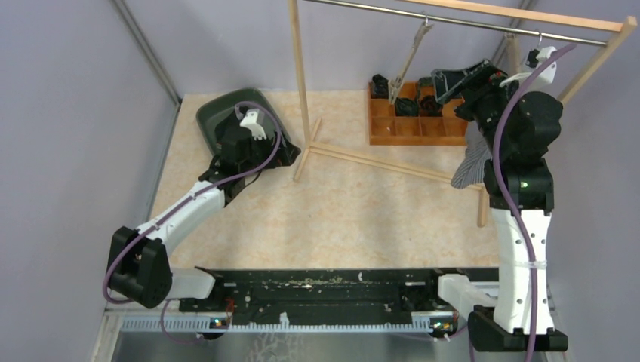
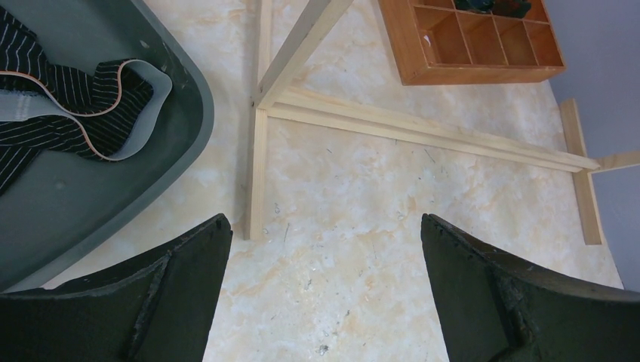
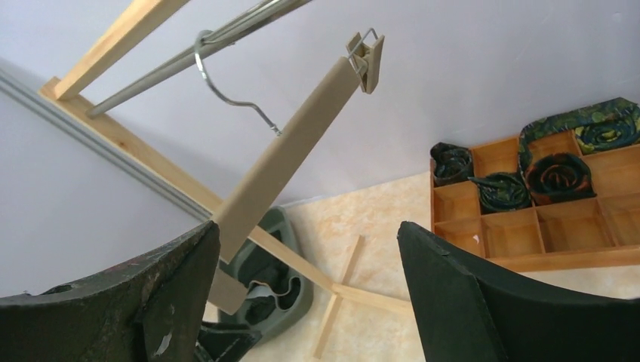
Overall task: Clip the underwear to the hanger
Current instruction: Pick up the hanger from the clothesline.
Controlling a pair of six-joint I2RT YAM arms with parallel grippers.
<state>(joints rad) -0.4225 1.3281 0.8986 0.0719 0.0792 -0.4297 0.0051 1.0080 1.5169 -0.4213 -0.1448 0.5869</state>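
Black pin-striped underwear [image 2: 72,113] with a grey waistband lies crumpled in a dark green tray [image 2: 162,162] at the table's far left. My left gripper [image 2: 324,219] is open over bare table just right of the tray, with nothing between its fingers. A beige hanger [image 3: 287,151] hangs tilted by its hook from the metal rail [image 1: 468,23], a clip [image 3: 366,51] at its upper end. My right gripper [image 3: 308,226] is raised and open, and the hanger's lower end passes close behind its left finger [image 3: 173,279]. In the top view the hanger [image 1: 407,64] is left of the right gripper [image 1: 456,83].
The wooden rack's foot beams [image 2: 423,136] cross the table between the tray and a wooden divided box [image 1: 415,128] holding rolled dark cloths. A grey striped cloth [image 1: 469,162] hangs beside the right arm, its top hidden. Walls close in left and right.
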